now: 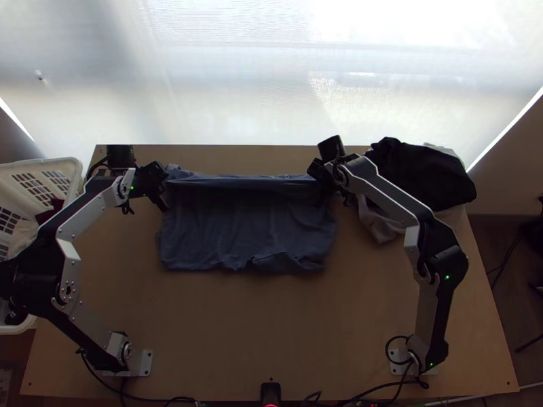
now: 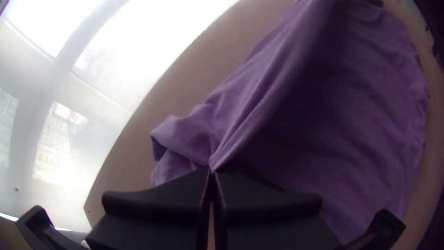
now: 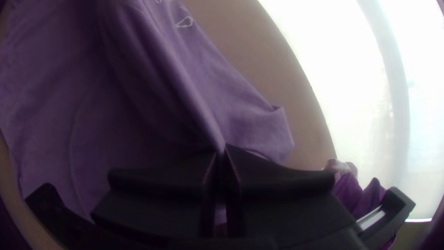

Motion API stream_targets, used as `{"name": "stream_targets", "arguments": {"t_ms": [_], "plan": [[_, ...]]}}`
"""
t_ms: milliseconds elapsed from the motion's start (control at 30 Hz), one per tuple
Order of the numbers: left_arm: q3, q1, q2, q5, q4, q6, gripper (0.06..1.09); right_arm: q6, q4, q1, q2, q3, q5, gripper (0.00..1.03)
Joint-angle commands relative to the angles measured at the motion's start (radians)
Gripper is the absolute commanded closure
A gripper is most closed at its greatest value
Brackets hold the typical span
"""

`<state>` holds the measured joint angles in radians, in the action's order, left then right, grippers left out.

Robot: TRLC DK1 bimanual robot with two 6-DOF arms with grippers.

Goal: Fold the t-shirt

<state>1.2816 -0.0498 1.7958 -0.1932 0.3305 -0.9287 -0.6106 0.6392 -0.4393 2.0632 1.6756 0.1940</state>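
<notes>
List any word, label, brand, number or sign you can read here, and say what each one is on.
No text can be read.
On the blue-grey t-shirt: small white outlined marks, too little of them showing to tell whether they are letters or a drawing.

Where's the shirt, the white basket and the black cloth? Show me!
Shirt (image 1: 248,230): top view, middle of its body.
White basket (image 1: 49,163): top view, its far rim.
Black cloth (image 1: 429,178): top view, its middle.
</notes>
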Motion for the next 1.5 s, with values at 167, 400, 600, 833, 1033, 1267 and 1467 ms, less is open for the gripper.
{"name": "stream_targets", "arguments": {"t_ms": [167,400,600,833,1033,1267,1467], "plan": [[-0.125,0.047,-0.049,0.001,0.061,-0.001,0.93,0.015,0.014,-0.035,-0.028,-0.152,0.001,0.94],[-0.102,0.07,-0.03,0.008,0.122,0.074,0.38,0.072,0.001,-0.05,-0.018,-0.185,-0.015,0.69],[-0.108,0.085,-0.049,0.008,0.188,0.1,0.11,0.12,0.01,-0.041,-0.015,-0.192,-0.054,0.36],[-0.087,-0.005,-0.207,0.008,0.301,0.082,0.11,0.16,0.043,-0.041,-0.17,-0.237,-0.065,0.04],[-0.119,-0.028,-0.408,0.001,0.417,-0.016,0.11,0.166,0.079,-0.029,-0.347,-0.312,-0.065,0.04],[-0.307,0.09,-0.69,0.001,0.504,-0.09,0.11,0.219,0.132,-0.104,-0.578,-0.429,-0.065,0.05],[-0.585,0.303,-0.943,0.046,0.407,-0.107,0.11,0.219,0.132,-0.311,-0.637,-0.582,-0.016,0.05]]}}
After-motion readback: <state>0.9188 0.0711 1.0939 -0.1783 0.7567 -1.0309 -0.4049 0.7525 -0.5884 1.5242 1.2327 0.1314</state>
